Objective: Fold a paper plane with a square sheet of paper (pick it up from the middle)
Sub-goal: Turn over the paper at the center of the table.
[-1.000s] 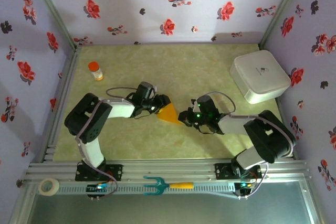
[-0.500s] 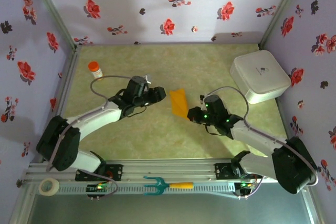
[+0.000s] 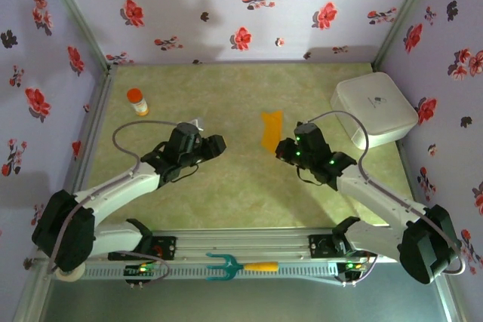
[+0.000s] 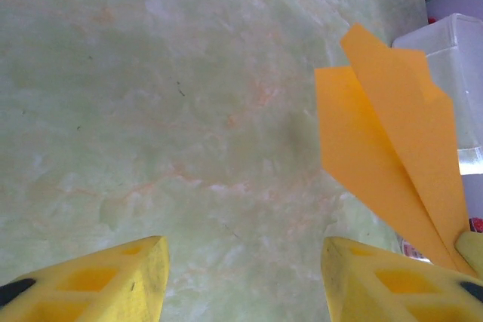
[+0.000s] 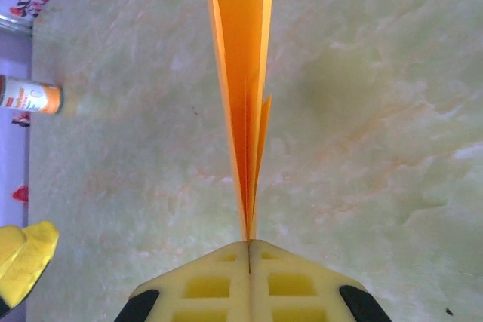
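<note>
paper plane (image 3: 270, 130) mid-table, left of box (image 3: 373, 109), right of bottle (image 3: 136, 101) | bottle back-left | box back-right | fork (image 3: 226, 267), tape roll (image 3: 61, 268) on front rail (image 3: 287, 247)

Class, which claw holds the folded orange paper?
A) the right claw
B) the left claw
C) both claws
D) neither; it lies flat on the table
A: the right claw is shut on the paper plane, while the left claw stands open, clear of it.

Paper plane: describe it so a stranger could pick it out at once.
On the green marbled table, find the white box at the far right; beside it, toward the middle, is the right tool. Pinched in it is the paper plane, a narrow creased orange-yellow dart, unlike the round orange-capped bottle at far left.
</note>
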Tool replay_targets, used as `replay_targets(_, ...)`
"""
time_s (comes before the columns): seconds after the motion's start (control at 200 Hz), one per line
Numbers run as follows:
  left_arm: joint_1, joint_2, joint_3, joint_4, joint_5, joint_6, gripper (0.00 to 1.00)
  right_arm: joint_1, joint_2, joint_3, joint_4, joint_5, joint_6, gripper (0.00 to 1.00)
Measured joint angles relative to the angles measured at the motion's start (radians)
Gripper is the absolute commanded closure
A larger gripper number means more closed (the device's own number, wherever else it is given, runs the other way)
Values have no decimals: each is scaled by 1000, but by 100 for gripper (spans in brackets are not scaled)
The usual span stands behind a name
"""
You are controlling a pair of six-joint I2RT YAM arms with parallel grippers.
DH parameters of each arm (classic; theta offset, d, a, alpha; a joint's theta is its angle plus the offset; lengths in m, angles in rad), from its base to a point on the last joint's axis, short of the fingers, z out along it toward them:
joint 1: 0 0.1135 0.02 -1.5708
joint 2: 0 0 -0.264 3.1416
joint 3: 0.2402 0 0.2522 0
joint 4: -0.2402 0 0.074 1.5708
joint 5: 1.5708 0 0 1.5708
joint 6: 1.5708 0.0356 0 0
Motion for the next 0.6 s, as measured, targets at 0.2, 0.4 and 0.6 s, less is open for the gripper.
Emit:
replay_targets(0.2,8,8,17,-31,1,0,43,0,-6,1,-69,30,6,96)
replay_targets(0.4,8,28,34,-34,2,0,43,0,-22,18,-115,48,1,97)
replay_targets(0.6,32,13,34,-42,1,0,46,0,-49,23,-115,63,-32,97)
